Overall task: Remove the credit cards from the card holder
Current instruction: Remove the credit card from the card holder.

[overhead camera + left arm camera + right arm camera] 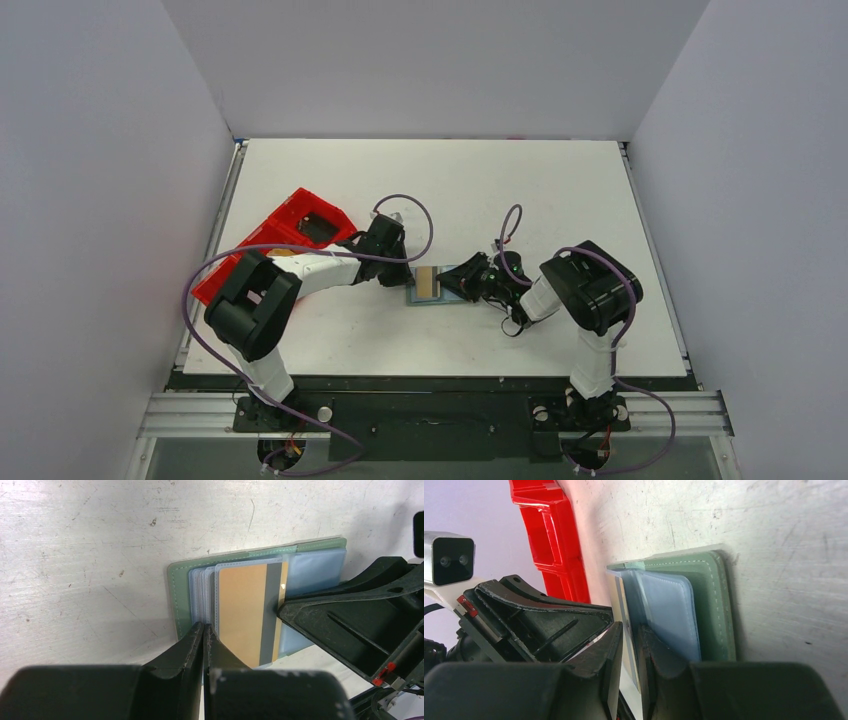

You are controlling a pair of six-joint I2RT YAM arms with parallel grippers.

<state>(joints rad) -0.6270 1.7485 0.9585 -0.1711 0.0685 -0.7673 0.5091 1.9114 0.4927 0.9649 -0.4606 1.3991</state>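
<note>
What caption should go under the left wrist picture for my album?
Left gripper pinches clear sleeves of the open card holder; right gripper touches the tan card.

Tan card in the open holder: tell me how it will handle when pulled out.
The tan card looks flat and thin, so it is probably stiff and light. Its smooth face may slip in the right gripper pinching its edge. The clear sleeves around it look floppy and may drag along unless the left gripper holds them.

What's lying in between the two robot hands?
The open card holder with a tan card showing lies between the left gripper and right gripper, seen from the top camera.
</note>
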